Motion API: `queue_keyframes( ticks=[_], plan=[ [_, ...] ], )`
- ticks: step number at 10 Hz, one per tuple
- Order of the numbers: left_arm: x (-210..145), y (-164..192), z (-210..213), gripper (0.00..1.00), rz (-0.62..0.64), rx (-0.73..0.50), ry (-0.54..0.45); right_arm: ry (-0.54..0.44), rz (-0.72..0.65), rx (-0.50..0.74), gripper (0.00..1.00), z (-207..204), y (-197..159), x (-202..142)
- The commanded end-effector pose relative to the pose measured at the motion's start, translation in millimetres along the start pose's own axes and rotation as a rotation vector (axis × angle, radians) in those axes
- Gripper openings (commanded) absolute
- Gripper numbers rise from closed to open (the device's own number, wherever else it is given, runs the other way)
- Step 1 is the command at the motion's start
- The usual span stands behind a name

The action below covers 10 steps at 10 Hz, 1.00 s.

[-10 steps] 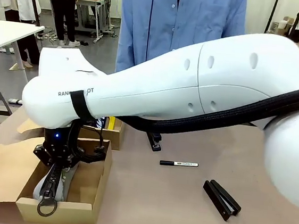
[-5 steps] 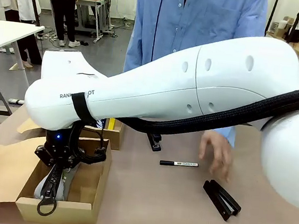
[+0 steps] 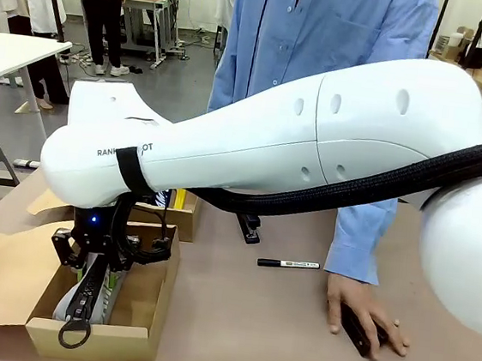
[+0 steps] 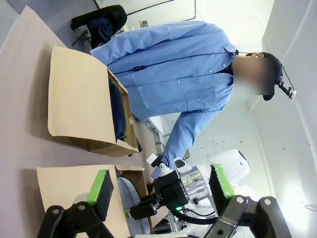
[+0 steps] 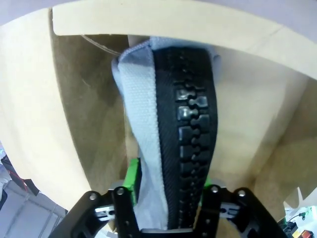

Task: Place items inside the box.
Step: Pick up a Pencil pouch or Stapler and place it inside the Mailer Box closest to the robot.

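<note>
Straddling the pouch [image 3: 82, 300], right end effector [image 3: 94, 266] spread wide, empty; pouch lengthwise in box [image 3: 112, 342], ring pull [image 3: 75, 333] nearward

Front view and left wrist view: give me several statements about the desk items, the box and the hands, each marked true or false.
1. The grey fabric pencil pouch with black zip lies in the brown cardboard box. True.
2. The black marker pen is in the box. False: it lies on the brown table.
3. The person's hand rests on a black stapler. True.
4. The left gripper grips the marker pen. False: its jaws are open, with nothing between them.
5. The pouch's ring pull hangs over the box's near wall. True.
</note>
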<state>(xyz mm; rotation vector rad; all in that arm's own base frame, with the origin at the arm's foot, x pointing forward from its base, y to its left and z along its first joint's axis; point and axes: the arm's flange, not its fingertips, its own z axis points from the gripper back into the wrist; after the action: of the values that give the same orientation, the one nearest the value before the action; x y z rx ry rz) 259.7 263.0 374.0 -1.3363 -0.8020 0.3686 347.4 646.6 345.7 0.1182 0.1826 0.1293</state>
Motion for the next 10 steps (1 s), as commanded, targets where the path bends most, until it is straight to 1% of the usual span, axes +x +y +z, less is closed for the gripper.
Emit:
queue_keyframes(
  ticks=[1,2,4,6,7,8,9,10],
  plan=[
    [0,-1,-2,1.0,-0.023,-0.019,-0.013,0.007,-0.039,0.031,0.97,4,-2,-2],
    [0,-1,-2,1.0,-0.023,-0.019,-0.013,0.003,-0.043,0.029,1.0,5,-3,-3],
    [0,-1,-2,1.0,-0.023,-0.019,-0.013,-0.012,-0.049,0.027,1.0,8,-5,-4],
    [0,-1,-2,1.0,-0.023,-0.019,-0.013,-0.039,-0.027,0.021,1.0,21,-7,-14],
    [0,-1,-2,1.0,-0.023,-0.019,-0.013,-0.068,0.007,0.013,1.0,41,-13,-29],
    [0,-1,-2,1.0,-0.023,-0.019,-0.013,-0.073,0.071,0.023,1.0,67,-26,-49],
    [0,-1,-2,1.0,-0.023,-0.019,-0.013,-0.074,0.114,0.008,1.0,94,-44,-72],
    [0,-1,-2,1.0,-0.023,-0.019,-0.013,-0.053,0.161,-0.023,1.0,117,-69,-96]
  ],
)
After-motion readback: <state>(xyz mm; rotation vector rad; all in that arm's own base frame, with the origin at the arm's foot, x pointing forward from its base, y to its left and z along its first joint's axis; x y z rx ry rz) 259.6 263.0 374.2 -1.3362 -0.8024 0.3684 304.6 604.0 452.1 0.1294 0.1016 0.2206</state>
